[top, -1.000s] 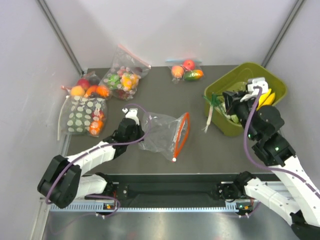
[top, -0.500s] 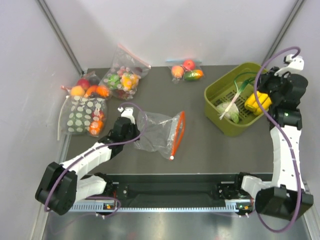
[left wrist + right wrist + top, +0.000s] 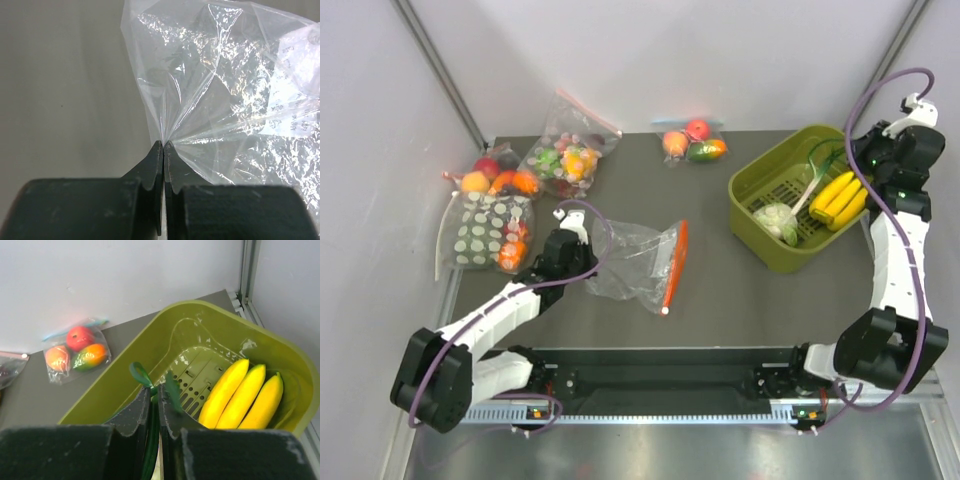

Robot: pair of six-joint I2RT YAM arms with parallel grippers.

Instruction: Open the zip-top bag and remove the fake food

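The clear zip-top bag point(image 3: 635, 262) lies flat at the table's middle, its red-orange zip strip point(image 3: 675, 265) on the right side, and it looks empty. My left gripper point(image 3: 582, 262) is shut on the bag's left edge; in the left wrist view the fingers point(image 3: 163, 143) pinch the crinkled plastic point(image 3: 230, 90). The yellow bananas point(image 3: 840, 197) lie in the green basket point(image 3: 752, 195). The pale leafy head point(image 3: 778, 222) sits low in the basket. My right gripper point(image 3: 155, 392) is shut on a leek's dark green leaves, beside the bananas point(image 3: 245, 397).
Several filled bags lie at the back left: a white-dotted one point(image 3: 490, 232), one of small multicolour pieces point(image 3: 565, 160) and one of fruit point(image 3: 495, 180). A small bag with a peach and red apple point(image 3: 692, 143) lies at the back middle. Walls close in on both sides.
My right arm has lowered and swung back to the right over the basket. The bananas now lie in the basket. My left gripper has drawn the bag slightly to the left.
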